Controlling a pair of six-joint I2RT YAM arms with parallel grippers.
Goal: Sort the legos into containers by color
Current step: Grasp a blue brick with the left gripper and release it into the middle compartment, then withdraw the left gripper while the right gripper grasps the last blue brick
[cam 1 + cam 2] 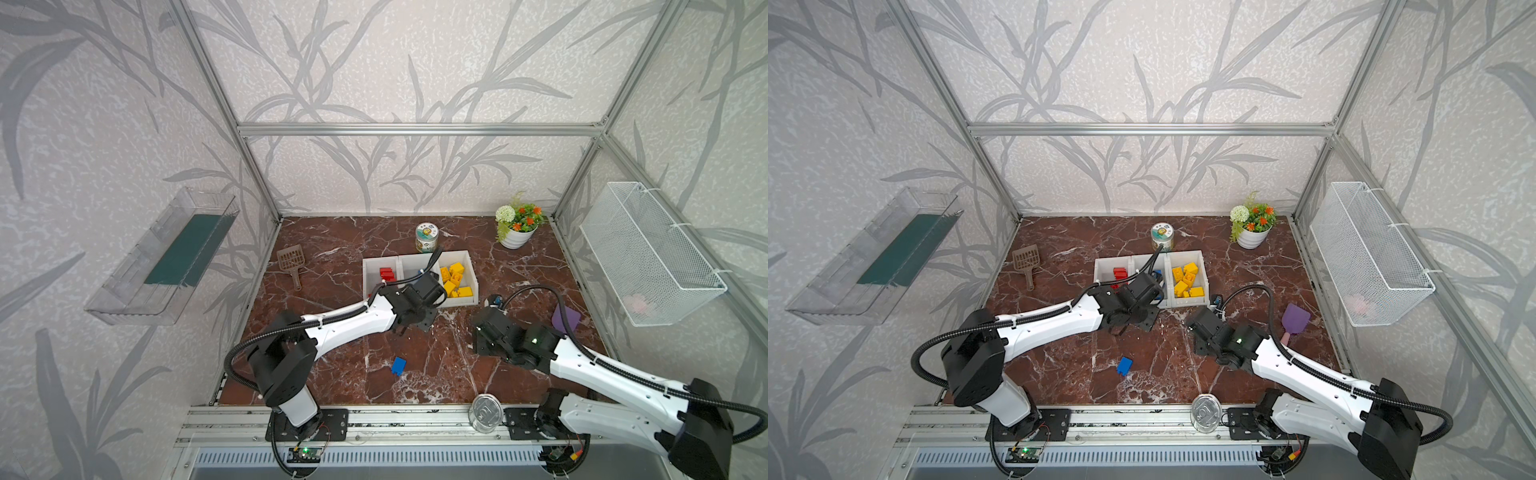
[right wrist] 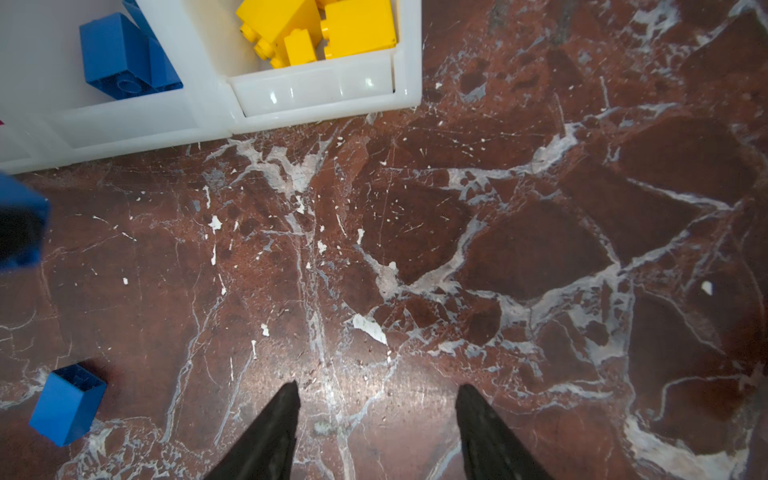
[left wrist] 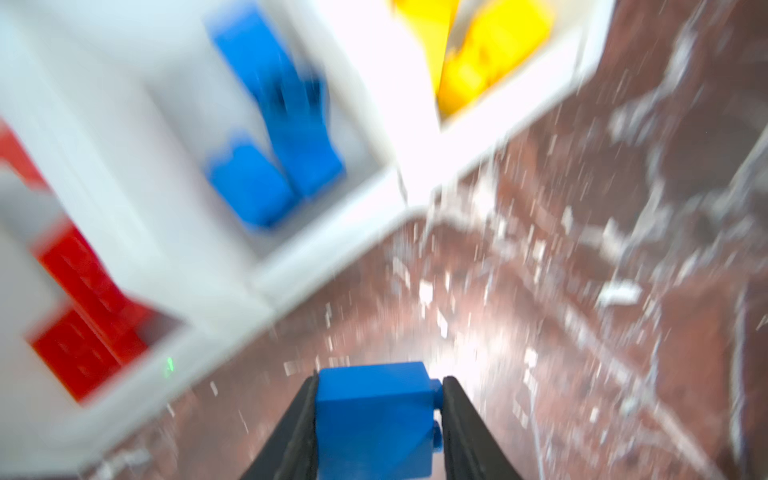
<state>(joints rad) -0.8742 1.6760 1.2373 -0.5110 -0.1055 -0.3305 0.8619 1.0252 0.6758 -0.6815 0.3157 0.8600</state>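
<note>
Legos [image 1: 455, 279] lie sorted by colour in the bins [image 2: 324, 89]; the left claw [image 3: 380, 384] clamps a blue brick [image 3: 374, 424] just short of the middle bin [image 3: 332, 243], where blue belongs. A spare blue brick [image 1: 398, 366] lies on the worktop [image 2: 498, 249]; the right claw [image 2: 379, 388] hangs parted, empty

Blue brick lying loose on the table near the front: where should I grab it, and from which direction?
Probably pinch the loose blue brick by its two flat side walls, coming straight down from above. It lies on its side on the table, hollow end open sideways, so those smooth walls are its parallel faces. The right gripper is free, jaws open.
</note>
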